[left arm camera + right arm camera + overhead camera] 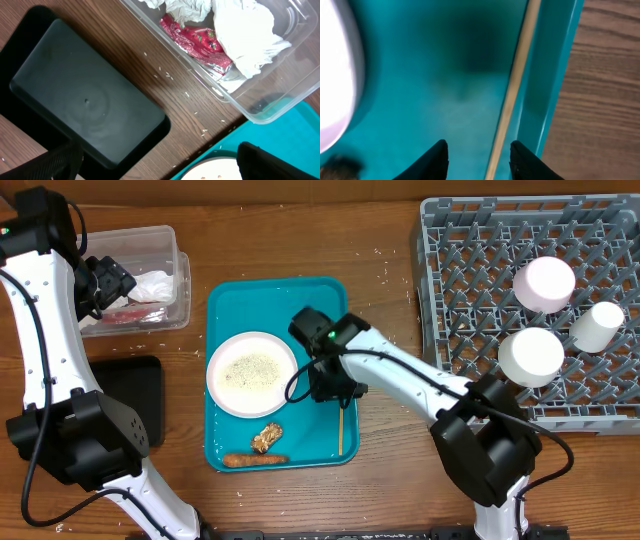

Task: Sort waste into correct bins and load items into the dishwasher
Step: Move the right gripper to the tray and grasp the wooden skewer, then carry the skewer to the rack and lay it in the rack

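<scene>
My right tool (479,162) is hanging with fingers apart, straddling the wooden stick (519,75), which is lying along the right wall of the teal tray (445,75). My left tool (155,167) is hovering spread wide and empty between the black tray (85,100) and the clear tub (280,95).

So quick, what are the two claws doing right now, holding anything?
Left gripper: open, empty.
Right gripper: open, fingers either side of the wooden stick, not gripping it.
</scene>
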Motion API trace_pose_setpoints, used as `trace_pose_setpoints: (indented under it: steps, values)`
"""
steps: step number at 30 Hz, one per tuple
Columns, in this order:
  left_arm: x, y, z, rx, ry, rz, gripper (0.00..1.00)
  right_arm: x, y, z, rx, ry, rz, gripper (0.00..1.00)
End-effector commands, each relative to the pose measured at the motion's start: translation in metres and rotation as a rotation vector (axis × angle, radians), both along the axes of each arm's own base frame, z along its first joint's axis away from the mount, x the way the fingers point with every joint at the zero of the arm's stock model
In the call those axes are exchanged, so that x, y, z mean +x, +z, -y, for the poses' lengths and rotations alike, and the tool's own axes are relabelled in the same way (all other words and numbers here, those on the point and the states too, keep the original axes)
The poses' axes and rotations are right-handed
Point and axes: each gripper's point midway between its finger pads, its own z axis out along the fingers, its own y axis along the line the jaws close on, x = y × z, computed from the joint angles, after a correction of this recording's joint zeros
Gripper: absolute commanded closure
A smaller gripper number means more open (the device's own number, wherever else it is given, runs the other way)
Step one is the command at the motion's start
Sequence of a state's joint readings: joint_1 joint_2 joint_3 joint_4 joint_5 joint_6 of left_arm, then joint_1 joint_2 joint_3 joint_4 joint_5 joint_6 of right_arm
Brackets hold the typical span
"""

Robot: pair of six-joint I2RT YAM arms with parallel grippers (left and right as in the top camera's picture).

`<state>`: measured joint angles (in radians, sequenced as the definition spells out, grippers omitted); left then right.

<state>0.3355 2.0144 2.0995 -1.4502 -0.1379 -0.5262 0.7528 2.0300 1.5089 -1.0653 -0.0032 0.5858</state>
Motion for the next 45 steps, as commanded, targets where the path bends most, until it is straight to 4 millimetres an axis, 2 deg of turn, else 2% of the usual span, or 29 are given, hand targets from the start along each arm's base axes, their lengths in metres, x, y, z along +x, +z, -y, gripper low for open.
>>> trace_pose_setpoints:
  steps: [1, 5, 17, 21, 24, 28, 30, 32, 35, 38, 40, 41, 42, 45]
  values:
    - [0.001, -0.005, 0.002, -0.012, 0.020, -0.007, 0.00, 0.004, -0.014, 0.021, -0.093, -0.106, 0.057, 0.58]
    - [0.001, -0.005, 0.002, -0.012, 0.020, -0.007, 0.00, 0.001, -0.024, 0.024, -0.089, -0.111, 0.050, 0.57]
    - [0.001, -0.005, 0.002, -0.012, 0.020, -0.007, 0.00, -0.001, -0.028, 0.005, -0.015, -0.095, 0.053, 0.58]
    - [0.001, -0.005, 0.002, -0.012, 0.020, -0.007, 0.00, -0.006, -0.040, 0.007, -0.014, -0.086, 0.057, 0.66]
    - [0.001, -0.005, 0.002, -0.012, 0.020, -0.007, 0.00, -0.010, -0.045, 0.014, -0.040, -0.087, 0.052, 0.79]
    - [0.001, -0.005, 0.002, -0.012, 0.020, -0.007, 0.00, -0.008, -0.041, 0.012, -0.039, -0.087, 0.052, 0.95]
    - [0.001, -0.005, 0.002, -0.012, 0.020, -0.007, 0.00, -0.003, -0.031, 0.011, -0.037, -0.095, 0.054, 0.96]
    - [0.001, -0.005, 0.002, -0.012, 0.020, -0.007, 0.00, 0.005, -0.017, 0.009, -0.027, -0.102, 0.065, 0.96]
    - [0.001, -0.005, 0.002, -0.012, 0.020, -0.007, 0.00, 0.028, 0.022, 0.004, 0.022, -0.129, 0.114, 0.96]
    - [0.001, -0.005, 0.002, -0.012, 0.020, -0.007, 0.00, 0.063, 0.079, 0.004, 0.085, -0.117, 0.220, 0.96]
    - [0.001, -0.005, 0.002, -0.012, 0.020, -0.007, 0.00, 0.090, 0.124, 0.020, 0.101, -0.150, 0.326, 0.96]
    - [0.001, -0.005, 0.002, -0.012, 0.020, -0.007, 0.00, 0.099, 0.140, 0.027, 0.109, -0.157, 0.363, 0.96]
    - [0.001, -0.005, 0.002, -0.012, 0.020, -0.007, 0.00, 0.121, 0.177, 0.046, 0.134, -0.157, 0.450, 0.96]
    - [0.001, -0.005, 0.002, -0.012, 0.020, -0.007, 0.00, 0.151, 0.224, 0.087, 0.143, -0.178, 0.569, 0.96]
